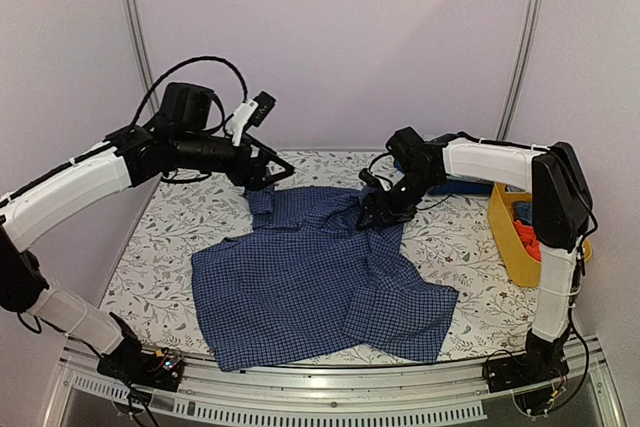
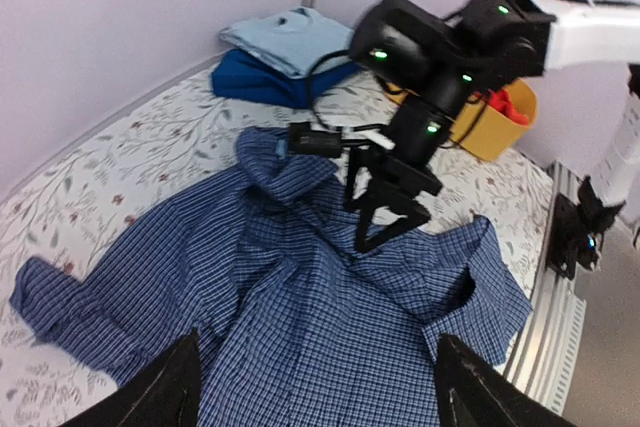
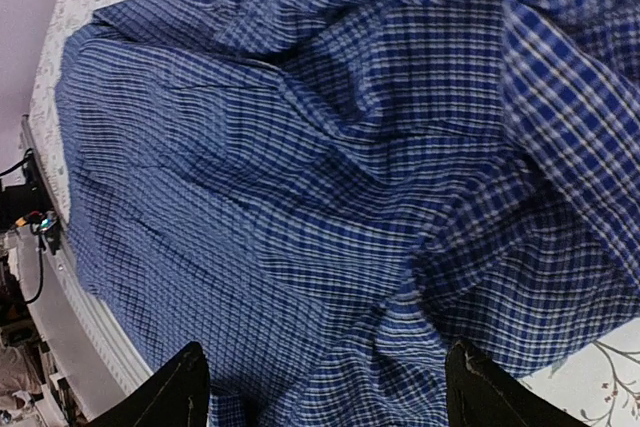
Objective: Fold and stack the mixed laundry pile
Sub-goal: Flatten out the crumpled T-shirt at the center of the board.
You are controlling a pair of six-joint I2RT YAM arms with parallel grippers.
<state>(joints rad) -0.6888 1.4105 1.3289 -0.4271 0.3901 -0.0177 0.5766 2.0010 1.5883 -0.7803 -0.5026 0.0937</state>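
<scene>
The blue small-check shirt [image 1: 320,282] lies spread and wrinkled on the floral table, collar toward the back. It shows in the left wrist view [image 2: 280,297] and fills the right wrist view [image 3: 330,177]. My left gripper [image 1: 273,177] hovers open and empty above the shirt's back-left collar edge; its fingers [image 2: 170,392] stand wide apart. My right gripper [image 1: 378,209] is open and empty, low over the shirt's back-right shoulder; its fingers [image 3: 180,392] are spread over the cloth. It also shows in the left wrist view [image 2: 385,222]. A red-orange cloth [image 1: 527,239] lies in the basket.
A yellow plastic basket [image 1: 505,232] stands at the right table edge. Folded light blue [image 2: 290,27] and dark blue [image 2: 255,77] garments are stacked at the back right, behind my right arm. The metal rail [image 1: 330,377] runs along the front edge.
</scene>
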